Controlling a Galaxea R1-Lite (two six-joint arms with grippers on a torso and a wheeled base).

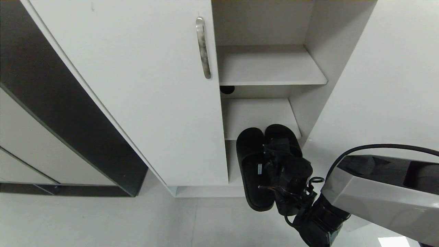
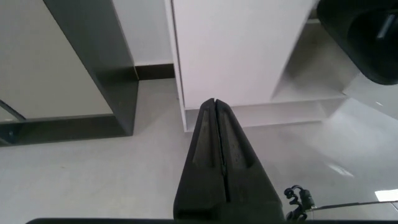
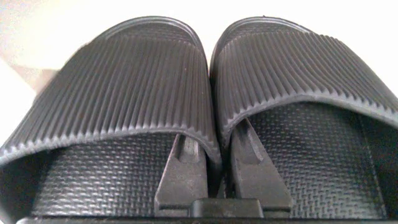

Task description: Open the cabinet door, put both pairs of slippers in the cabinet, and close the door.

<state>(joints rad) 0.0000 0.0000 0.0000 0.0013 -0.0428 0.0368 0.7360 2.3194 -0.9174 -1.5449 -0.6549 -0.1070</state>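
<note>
While in gripper [image 3: 217,169], 2 ribbed black slippers [image 3: 143,81]

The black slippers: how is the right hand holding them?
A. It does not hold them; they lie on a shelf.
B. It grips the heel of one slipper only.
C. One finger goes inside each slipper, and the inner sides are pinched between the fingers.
C: in the right wrist view, the right hand has one of its fingers under each strap of the black slippers, with their inner sides between.
</note>
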